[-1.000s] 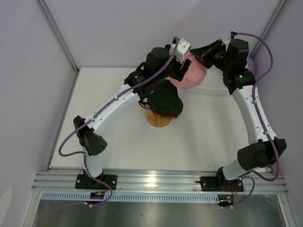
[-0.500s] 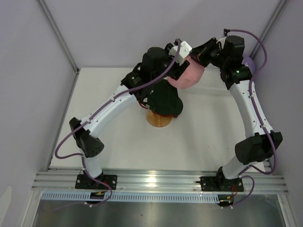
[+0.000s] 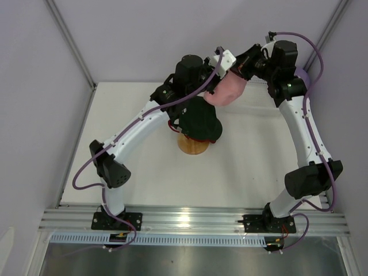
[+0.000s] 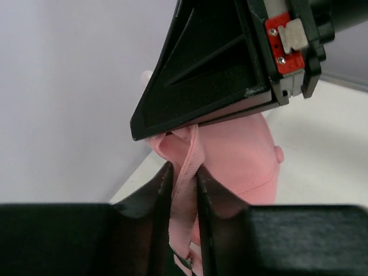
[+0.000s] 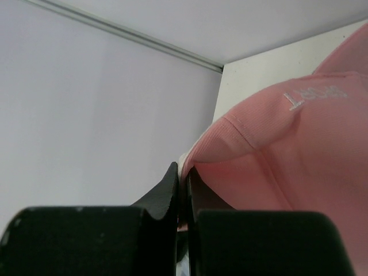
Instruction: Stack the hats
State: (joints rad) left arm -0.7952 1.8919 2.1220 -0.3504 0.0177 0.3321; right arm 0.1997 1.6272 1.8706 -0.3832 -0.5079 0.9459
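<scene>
The pink hat (image 3: 225, 92) hangs at the back of the table, held between both grippers. My left gripper (image 4: 184, 171) is shut on its back strap (image 4: 183, 201); from above, the left gripper (image 3: 215, 85) is at the hat's left side. My right gripper (image 5: 185, 172) is shut on the edge of the pink hat (image 5: 287, 149), at the top right of the hat as seen from above (image 3: 244, 69). A black hat (image 3: 199, 119) sits on a round wooden stand (image 3: 192, 146), just in front of the pink one. A lavender hat (image 3: 303, 76) peeks out behind the right arm.
The back wall stands close behind both grippers, and the right wall runs beside the lavender hat. The right gripper's black body (image 4: 213, 63) hangs just above the left fingers. Both arms arch over the white table (image 3: 253, 161) and meet at its back.
My left gripper has shut on the pink hat's strap; it was open a second ago. The right arm and the hat have shifted slightly left.
</scene>
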